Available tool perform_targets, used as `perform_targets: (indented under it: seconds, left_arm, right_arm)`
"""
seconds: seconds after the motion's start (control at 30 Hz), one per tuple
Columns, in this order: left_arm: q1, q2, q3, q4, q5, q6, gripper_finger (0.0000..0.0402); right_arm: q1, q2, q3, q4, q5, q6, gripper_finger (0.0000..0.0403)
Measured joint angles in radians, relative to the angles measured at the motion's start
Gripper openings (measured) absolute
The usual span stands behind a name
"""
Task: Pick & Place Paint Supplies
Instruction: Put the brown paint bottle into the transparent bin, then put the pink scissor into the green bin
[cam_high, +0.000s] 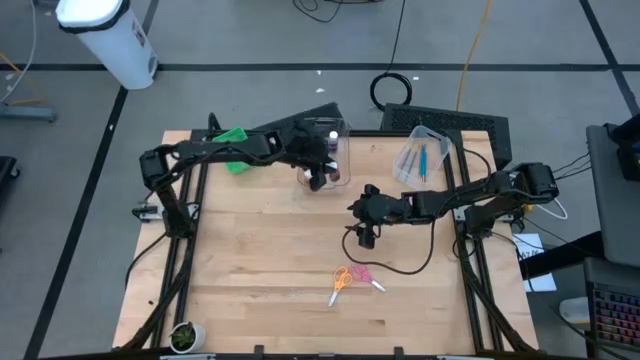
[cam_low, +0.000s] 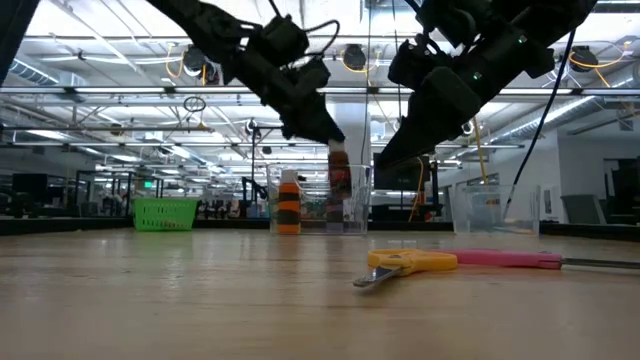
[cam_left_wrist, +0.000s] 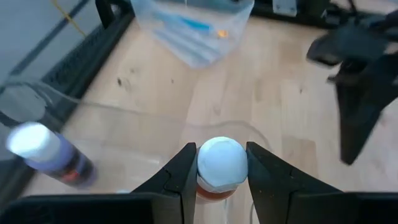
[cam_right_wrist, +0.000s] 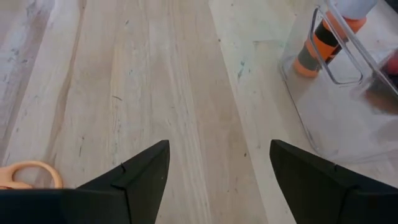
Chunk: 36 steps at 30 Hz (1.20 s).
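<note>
High view: over the surface (cam_high: 250, 270), a clear tub (cam_high: 335, 140) is met by the left pincer (cam_left_wrist: 221, 180), clamped on a white-capped paint bottle (cam_left_wrist: 221, 165): judged light, rigid, slippery, best held below the cap. The right pincer (cam_right_wrist: 217, 180) is held open, empty.

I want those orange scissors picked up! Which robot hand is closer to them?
Right. The right gripper hangs open near the orange scissors; the left gripper is farther off, holding a paint bottle at the clear tub.

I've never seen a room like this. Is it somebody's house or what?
Probably a robot lab or workshop, not a house: bare ceiling trusses, a wooden table with two robot arms, and cables on the floor.
</note>
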Motion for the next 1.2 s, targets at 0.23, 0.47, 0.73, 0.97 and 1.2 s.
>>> perform_targets:
  seconds: [0.23, 0.47, 0.73, 0.97, 1.2]
  left_arm:
    - [-0.011, 0.081, -0.001, 0.028, -0.007, -0.012, 0.0114]
    - [-0.010, 0.123, -0.001, 0.046, -0.007, -0.014, 0.0114]
    - [-0.014, 0.128, 0.000, 0.041, -0.013, -0.011, 0.0128]
    - [-0.025, 0.128, 0.000, 0.042, -0.098, -0.014, 0.0211]
    - [-0.026, 0.105, 0.018, 0.024, -0.106, -0.018, 0.0234]
  right_arm:
    - [0.000, 0.000, 0.000, 0.000, 0.000, 0.005, 0.0268]
    - [0.000, 0.000, 0.000, 0.000, 0.000, 0.007, 0.0270]
    - [0.000, 0.000, 0.000, -0.001, 0.000, 0.007, 0.0267]
    - [0.000, 0.000, 0.000, -0.002, -0.104, 0.041, 0.0270]
    - [0.031, -0.016, -0.001, -0.012, -0.104, 0.063, 0.0263]
